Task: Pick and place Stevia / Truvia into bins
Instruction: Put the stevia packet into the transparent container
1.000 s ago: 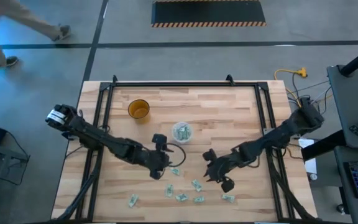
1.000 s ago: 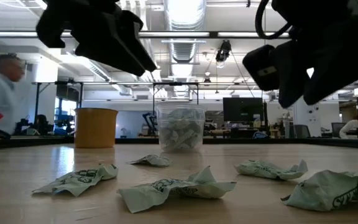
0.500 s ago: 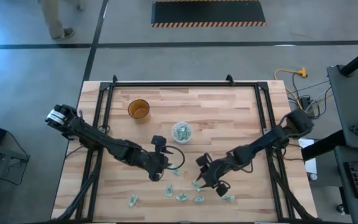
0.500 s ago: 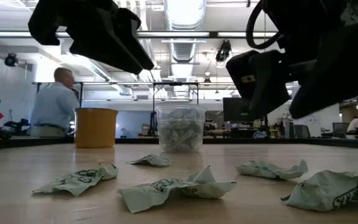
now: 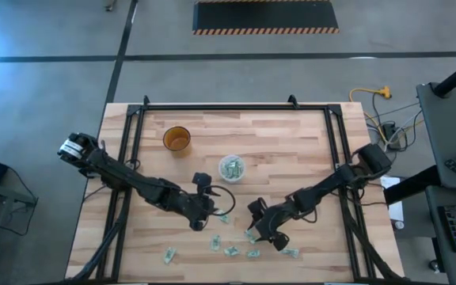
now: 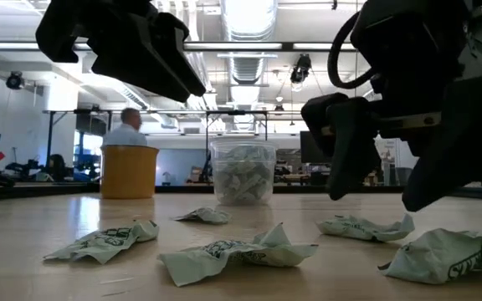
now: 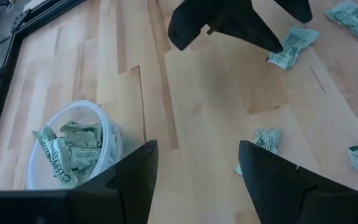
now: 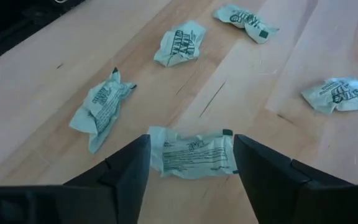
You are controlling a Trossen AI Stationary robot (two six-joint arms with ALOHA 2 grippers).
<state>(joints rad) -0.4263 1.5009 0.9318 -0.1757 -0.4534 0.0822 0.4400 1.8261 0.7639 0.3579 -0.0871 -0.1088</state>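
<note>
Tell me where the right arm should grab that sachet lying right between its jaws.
Grip the sachet across its short width, at the middle, coming straight down from above. It lies flat and crumpled on the wooden table, long side spanning the open jaws of the right gripper, so turning the wrist a quarter turn probably gives a surer pinch.

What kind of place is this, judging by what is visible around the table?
Probably a robotics lab or workshop. The wooden table stands on a bare concrete floor with a hazard-striped mat, and the low view shows exposed ceiling ducts and a person among workstations.
</note>
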